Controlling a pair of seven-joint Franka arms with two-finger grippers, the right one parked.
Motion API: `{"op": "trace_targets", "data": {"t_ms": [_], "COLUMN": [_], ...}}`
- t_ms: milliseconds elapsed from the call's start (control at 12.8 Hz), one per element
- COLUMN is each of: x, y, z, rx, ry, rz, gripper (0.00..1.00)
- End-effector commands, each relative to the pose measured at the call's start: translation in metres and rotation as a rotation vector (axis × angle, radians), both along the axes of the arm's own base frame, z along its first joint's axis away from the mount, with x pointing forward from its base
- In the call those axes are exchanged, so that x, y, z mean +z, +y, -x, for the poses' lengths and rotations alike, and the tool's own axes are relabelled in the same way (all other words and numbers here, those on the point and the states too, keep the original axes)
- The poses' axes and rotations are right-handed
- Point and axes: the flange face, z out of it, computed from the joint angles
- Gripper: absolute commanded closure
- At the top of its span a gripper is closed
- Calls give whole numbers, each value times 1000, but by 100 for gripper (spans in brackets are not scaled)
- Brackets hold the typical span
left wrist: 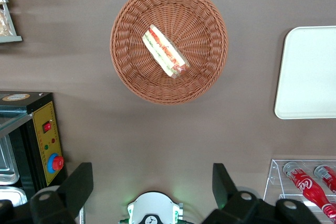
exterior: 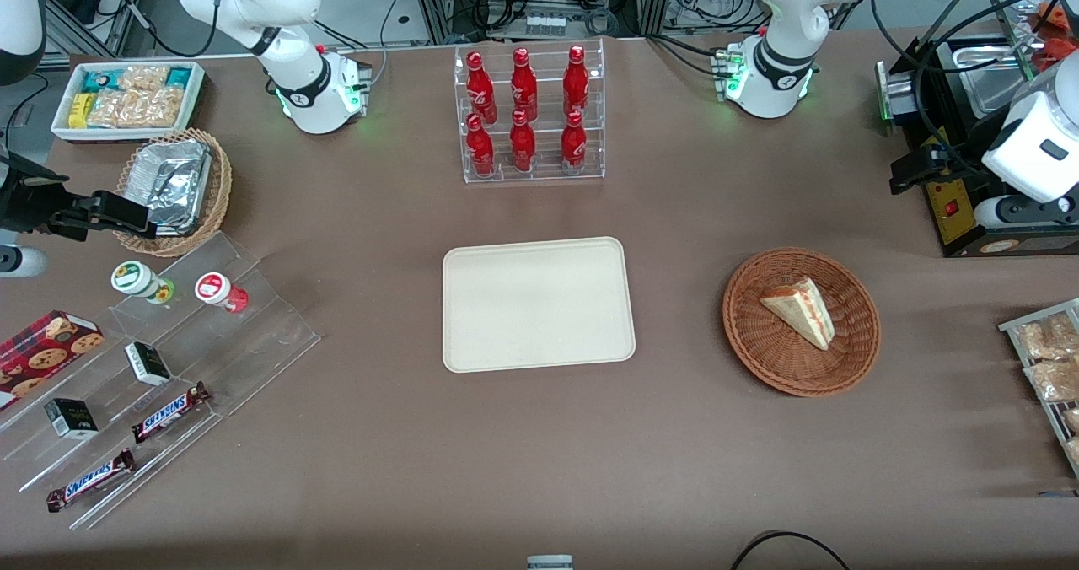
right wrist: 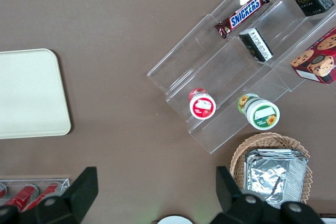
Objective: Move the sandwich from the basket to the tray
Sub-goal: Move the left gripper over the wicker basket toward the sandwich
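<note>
The sandwich, a pale wedge with red and green filling, lies in the round reddish-brown basket. The cream tray lies bare at the middle of the table, beside the basket. My gripper hangs high above the table, farther from the front camera than the basket and toward the working arm's end. It is open, its two black fingers spread wide with nothing between them.
A clear rack of red bottles stands farther back than the tray. A black machine with a red button sits under my gripper. A wire rack of snack packets is at the working arm's end.
</note>
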Motion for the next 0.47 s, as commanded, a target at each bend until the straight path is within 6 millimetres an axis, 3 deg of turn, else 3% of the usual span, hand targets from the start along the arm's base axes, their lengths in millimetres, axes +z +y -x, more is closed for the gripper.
{"op": "trace_targets", "data": {"t_ms": [0, 392], "x": [8, -14], "y": [1, 0], "z": [1, -6], "rx": [-30, -42], "ry": [-12, -9], "rz": [8, 6], "gripper": [0, 0]}}
